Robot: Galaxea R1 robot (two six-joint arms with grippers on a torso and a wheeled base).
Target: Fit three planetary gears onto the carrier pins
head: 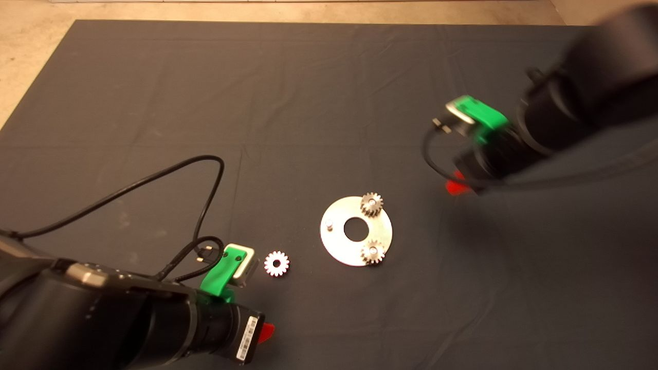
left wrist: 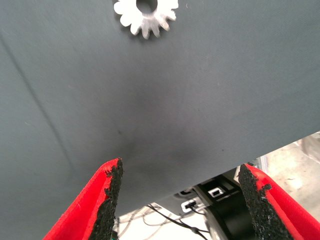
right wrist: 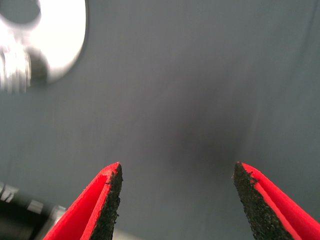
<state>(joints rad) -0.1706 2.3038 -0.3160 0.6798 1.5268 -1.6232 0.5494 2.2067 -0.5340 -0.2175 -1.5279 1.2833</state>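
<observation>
The shiny carrier disc (head: 341,246) lies mid-mat. Two planetary gears sit on its pins, one at the far side (head: 371,204) and one at the near side (head: 372,252). The third pin (head: 329,224) stands bare on the disc's left. A third, white-glaring gear (head: 276,263) lies flat on the mat left of the disc and also shows in the left wrist view (left wrist: 146,15). My left gripper (head: 265,332) (left wrist: 180,197) is open and empty near the mat's front edge, short of that gear. My right gripper (head: 456,186) (right wrist: 177,197) is open and empty, right of the disc (right wrist: 62,35).
A black cable (head: 154,180) loops over the mat from the left arm. The mat's front edge (left wrist: 210,175) runs between the left fingers, with equipment on the floor beyond. Bare floor shows past the mat's far edge (head: 308,10).
</observation>
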